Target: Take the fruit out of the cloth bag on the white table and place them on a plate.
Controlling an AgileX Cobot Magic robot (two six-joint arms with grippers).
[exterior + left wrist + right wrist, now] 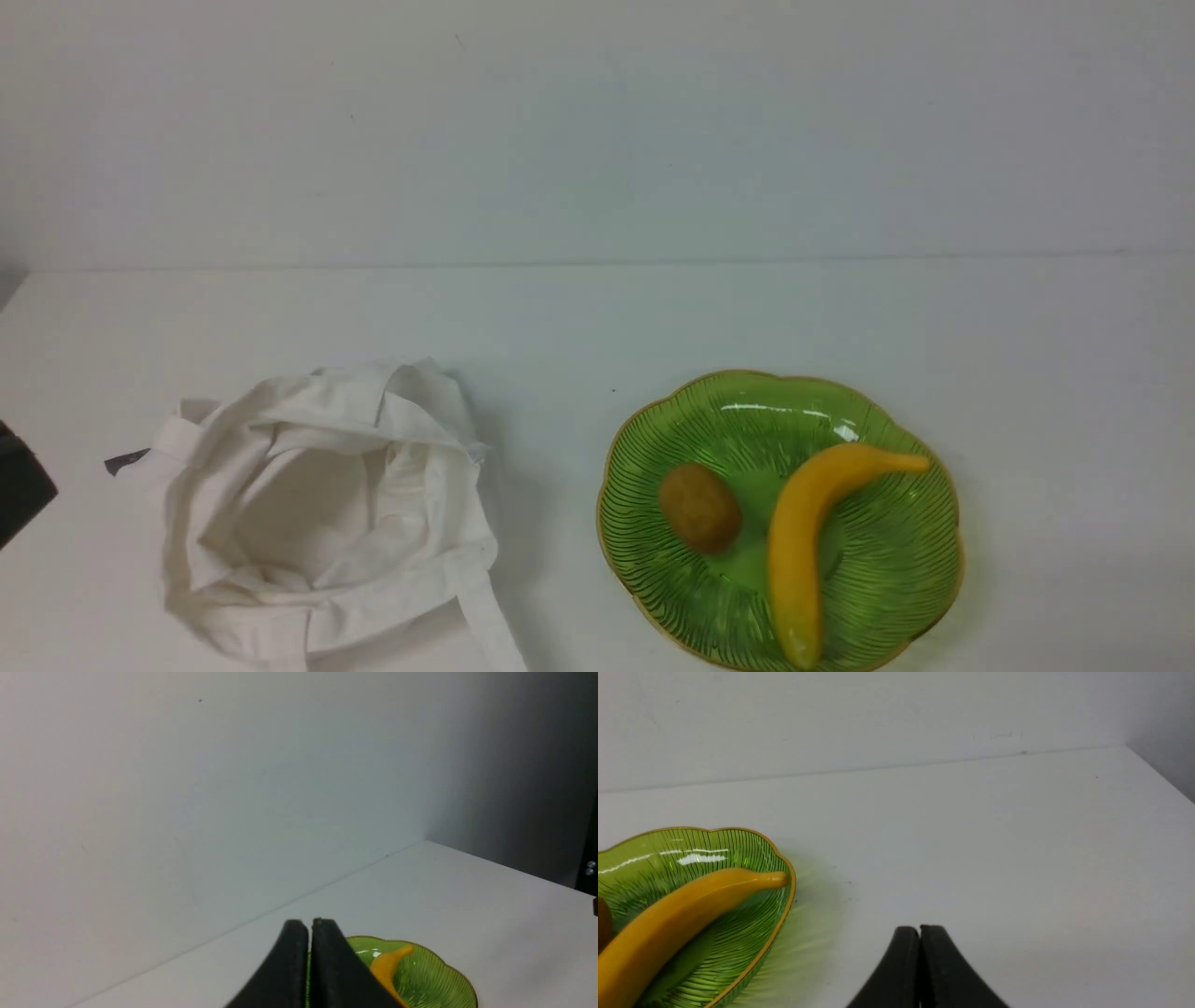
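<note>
The brown fruit [699, 507] lies on the green plate [896, 579], left of a yellow banana [805, 541]. The off-white cloth bag [327, 513] sits slumped and open on the white table [747, 317], left of the plate; no fruit shows inside it. My left gripper [310, 924] is shut and empty, raised, with the plate [434, 980] and banana [387, 966] beyond it. My right gripper [920, 931] is shut and empty over bare table beside the plate [752, 849]. A sliver of the fruit [601, 924] shows at the edge there. Neither gripper's jaws show in the front view.
A dark object [19, 485] pokes in at the front view's left edge, near the bag's small dark tag [126, 460]. A plain wall stands behind the table. The banana [682, 910] fills much of the plate's right half.
</note>
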